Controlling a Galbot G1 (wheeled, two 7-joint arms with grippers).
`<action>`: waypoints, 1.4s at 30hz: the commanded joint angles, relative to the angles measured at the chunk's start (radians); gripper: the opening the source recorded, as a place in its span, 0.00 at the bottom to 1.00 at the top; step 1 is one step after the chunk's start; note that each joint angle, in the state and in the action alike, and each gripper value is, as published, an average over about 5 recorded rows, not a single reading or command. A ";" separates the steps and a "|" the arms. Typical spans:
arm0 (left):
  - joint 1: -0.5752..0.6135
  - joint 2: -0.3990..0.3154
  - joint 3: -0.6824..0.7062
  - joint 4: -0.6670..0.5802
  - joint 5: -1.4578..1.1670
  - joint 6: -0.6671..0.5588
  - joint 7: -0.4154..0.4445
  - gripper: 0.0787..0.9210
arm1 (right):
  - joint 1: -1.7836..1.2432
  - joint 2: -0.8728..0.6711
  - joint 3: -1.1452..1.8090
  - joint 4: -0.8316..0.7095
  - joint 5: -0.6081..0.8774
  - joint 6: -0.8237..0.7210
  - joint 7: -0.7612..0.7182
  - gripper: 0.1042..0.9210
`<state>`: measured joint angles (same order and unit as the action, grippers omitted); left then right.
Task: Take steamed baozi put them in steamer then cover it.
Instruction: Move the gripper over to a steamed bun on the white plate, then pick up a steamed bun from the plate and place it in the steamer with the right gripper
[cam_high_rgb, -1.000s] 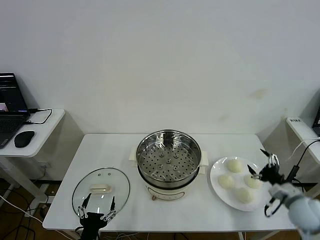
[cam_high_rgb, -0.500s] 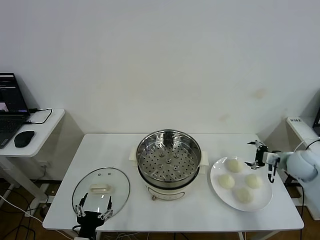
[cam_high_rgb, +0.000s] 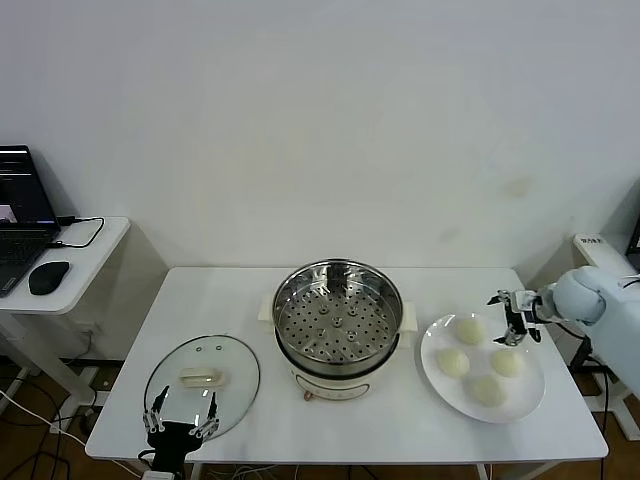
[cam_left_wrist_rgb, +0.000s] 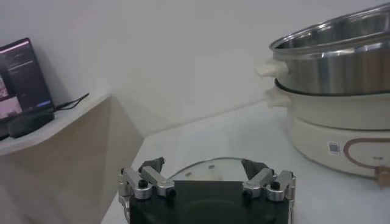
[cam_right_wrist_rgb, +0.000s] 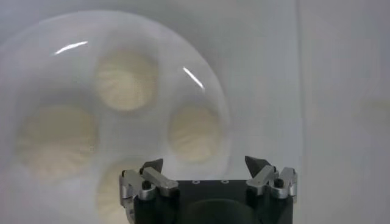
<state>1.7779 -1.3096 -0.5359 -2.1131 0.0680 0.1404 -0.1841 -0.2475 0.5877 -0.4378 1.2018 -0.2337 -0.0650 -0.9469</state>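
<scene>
1. The table (cam_high_rgb: 450, 285) is carrying everything: one white top, sitting in front of the robot.
2. The steamer (cam_high_rgb: 338, 322) is standing at the table's middle: one steel basket with a perforated floor on a cream cooker base. It is looking rigid and fairly heavy, so it is likely staying put while buns are being dropped in. Nothing is lying in it yet.
3. The plate (cam_high_rgb: 430, 368) is lying just right of the steamer, one flat white dish, and it is holding all the buns.
4. The glass lid (cam_high_rgb: 202, 385) is resting flat on the table to the left of the steamer, one piece with a cream handle on top. Glass is being fragile and slick, so the handle is seeming the only sensible place to grip.
5. The steamed baozi (cam_high_rgb: 469, 329) are sitting on the plate, four of them, apart from one another. They are looking soft, light and easily dented; a gentle pinch across the sides of the dome, from above, is probably suiting them best.
6. The right claw (cam_high_rgb: 516, 318) is hovering over the far right part of the plate, its jaws standing wide apart and holding nothing; in the right wrist view the four buns are showing below it.
7. The left claw (cam_high_rgb: 180, 427) is waiting at the near table edge, just beside the lid's rim, jaws wide open and empty too.
</scene>
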 joint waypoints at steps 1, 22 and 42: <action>0.000 0.000 -0.002 -0.001 0.004 0.005 -0.001 0.88 | 0.121 0.094 -0.159 -0.123 -0.028 0.019 -0.035 0.88; -0.012 0.006 -0.005 0.006 0.008 0.005 0.002 0.88 | 0.084 0.189 -0.142 -0.198 -0.069 -0.019 0.020 0.79; -0.012 0.011 -0.010 -0.009 0.007 0.005 0.001 0.88 | 0.137 0.115 -0.186 -0.116 -0.028 -0.021 -0.005 0.61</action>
<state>1.7655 -1.2981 -0.5460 -2.1227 0.0752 0.1449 -0.1830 -0.1384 0.7334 -0.5993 1.0474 -0.2838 -0.0846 -0.9449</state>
